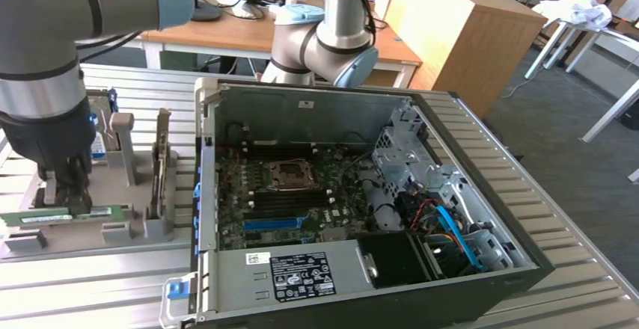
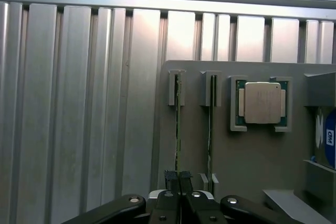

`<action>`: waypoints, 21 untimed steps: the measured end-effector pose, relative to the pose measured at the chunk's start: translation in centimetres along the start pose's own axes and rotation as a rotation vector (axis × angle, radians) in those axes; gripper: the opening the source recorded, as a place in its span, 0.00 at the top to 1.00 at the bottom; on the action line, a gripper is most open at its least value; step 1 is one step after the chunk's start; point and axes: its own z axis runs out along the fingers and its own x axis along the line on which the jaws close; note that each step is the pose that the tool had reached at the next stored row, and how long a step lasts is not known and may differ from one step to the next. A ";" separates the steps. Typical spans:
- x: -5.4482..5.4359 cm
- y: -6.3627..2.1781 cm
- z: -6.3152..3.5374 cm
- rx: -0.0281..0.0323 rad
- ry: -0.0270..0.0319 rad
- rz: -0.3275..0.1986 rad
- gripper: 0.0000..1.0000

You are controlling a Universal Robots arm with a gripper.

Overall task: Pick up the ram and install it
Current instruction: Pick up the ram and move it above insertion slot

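Closest to the wrist camera, the gripper is seen with its jaws pinched shut on the top edge of the ram. The ram is held on edge above the grey holder, beside the open computer case. Grasping is judged done; seating on the motherboard is not yet done. Its long axis is laid level, running across the exterior view from left to right.
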 end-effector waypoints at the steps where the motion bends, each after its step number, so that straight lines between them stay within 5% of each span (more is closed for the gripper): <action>1: 0.0 0.00 -0.23 0.0000 0.0000 0.000 0.88; 21: 0.1 -0.18 -5.77 0.0000 0.0000 0.000 0.88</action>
